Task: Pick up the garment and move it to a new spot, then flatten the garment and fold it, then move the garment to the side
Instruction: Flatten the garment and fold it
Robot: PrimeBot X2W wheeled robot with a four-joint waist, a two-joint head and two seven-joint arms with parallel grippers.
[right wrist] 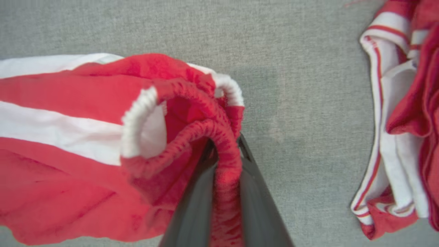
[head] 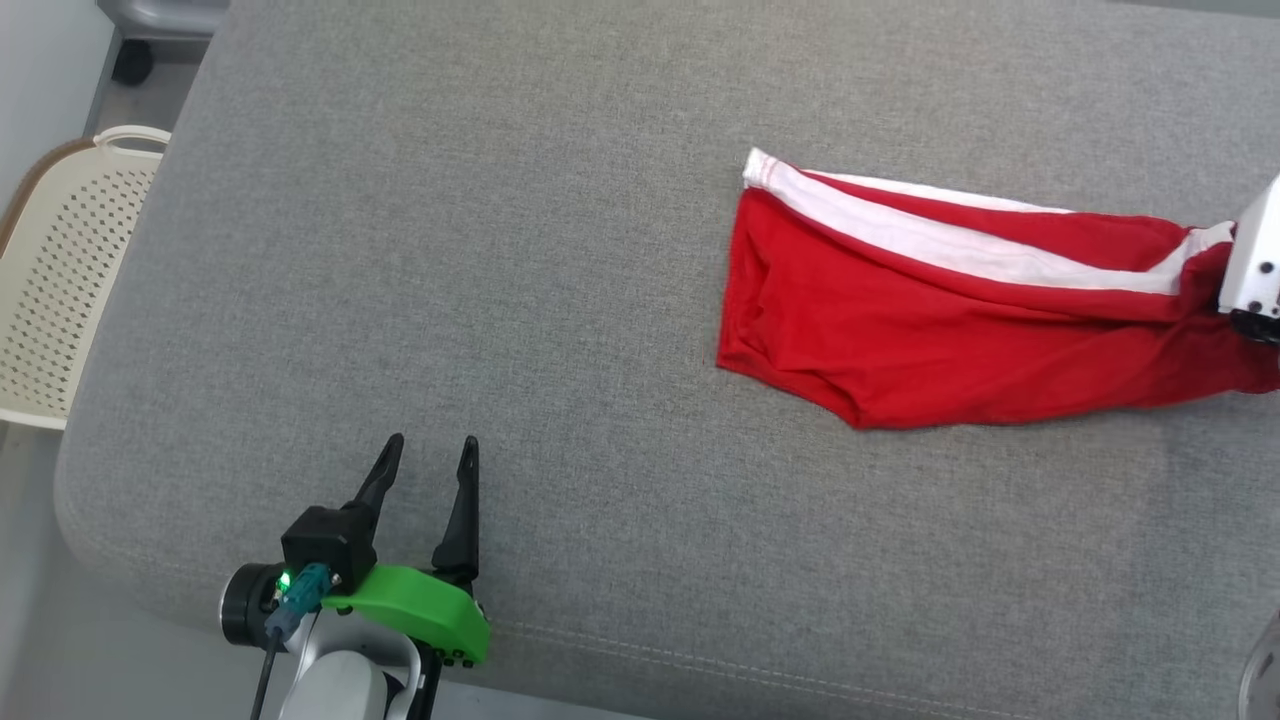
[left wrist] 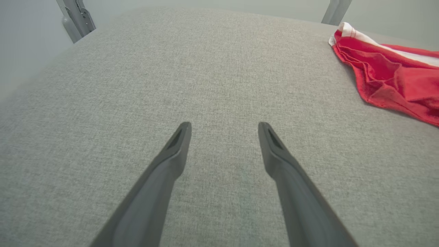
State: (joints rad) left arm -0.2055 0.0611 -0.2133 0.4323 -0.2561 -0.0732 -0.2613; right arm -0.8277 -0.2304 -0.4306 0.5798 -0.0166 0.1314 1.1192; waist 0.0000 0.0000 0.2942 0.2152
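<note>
Two grippers are at work over a wide grey padded surface (head: 500, 250), and they are doing very different things. The right gripper (right wrist: 226, 145) has its dark fingers (right wrist: 195, 206) pressed together on a ribbed red band at one end of the garment (right wrist: 68, 164), the band standing up between them in a tight fold. From the head view, the right arm's pale wrist block (head: 1258, 250) sits at the far right edge, right against that bunched end of the cloth.

The garment (head: 900, 340) is a red piece with a broad white stripe along its length. It lies on the right half of the grey surface, drawn out lengthwise toward the pinched end, its free end flat on the fabric with a white-trimmed corner nearest the middle of the surface.

The left gripper (head: 432, 442) rests low at the near left edge of the surface, fingers pointing away from the robot and spread wide with nothing between them. A bright green bracket (head: 420, 600) sits behind its fingers. In its own wrist view the left gripper (left wrist: 224, 126) hangs just above bare grey fabric, with the garment (left wrist: 394, 82) well apart at the upper right.

Beside the held piece, near but apart, lies a second crumpled red-and-white garment (right wrist: 394, 137). A cream perforated basket (head: 60, 260) stands off the left edge.
</note>
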